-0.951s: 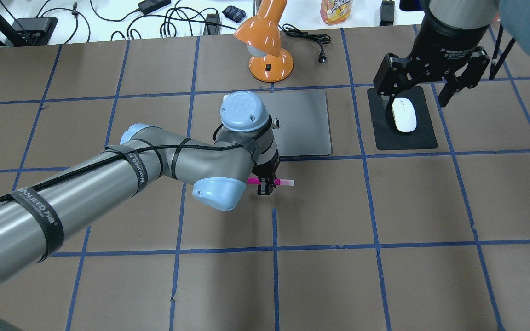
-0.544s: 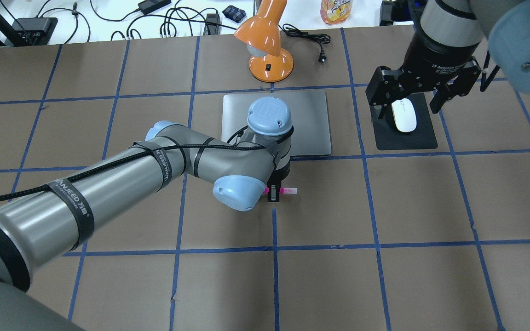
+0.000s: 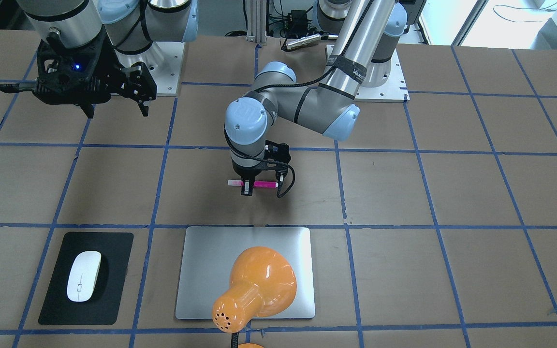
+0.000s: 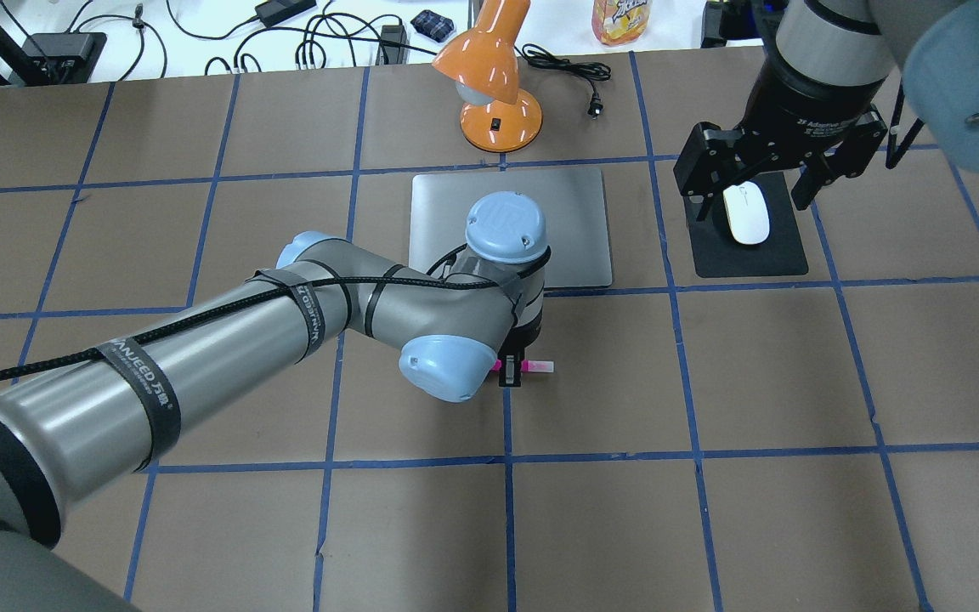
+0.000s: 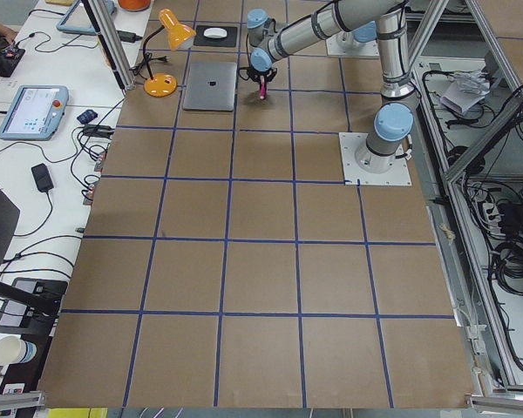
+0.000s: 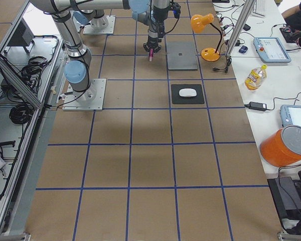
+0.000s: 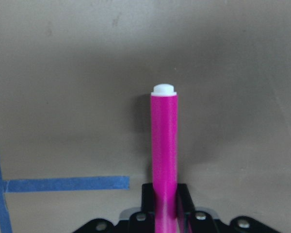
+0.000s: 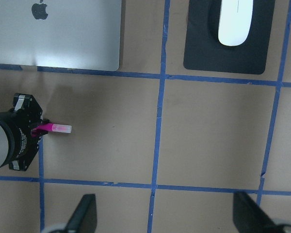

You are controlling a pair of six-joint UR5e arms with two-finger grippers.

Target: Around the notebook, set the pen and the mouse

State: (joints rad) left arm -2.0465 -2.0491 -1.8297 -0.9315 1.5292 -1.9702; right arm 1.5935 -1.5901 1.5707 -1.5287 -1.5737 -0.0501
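The pen (image 4: 532, 366) sits level in my left fingers (image 3: 245, 190), which are pinched shut on its pink barrel. It is near the worktop's middle, on the robot's side of the notebook (image 4: 579, 225). Over the last second I have drawn it slightly away from the notebook's edge, probably toward a set-down spot. The mouse (image 4: 746, 212) rests on the black mat (image 3: 114, 241), with the right fingers (image 3: 142, 102) spread wide and empty. I cannot tell whether the pen touches the worktop, and the wrist hides 1 end.

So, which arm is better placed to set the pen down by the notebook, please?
Left: the left gripper is shut on the pen near the notebook; the right gripper hangs open, well away.
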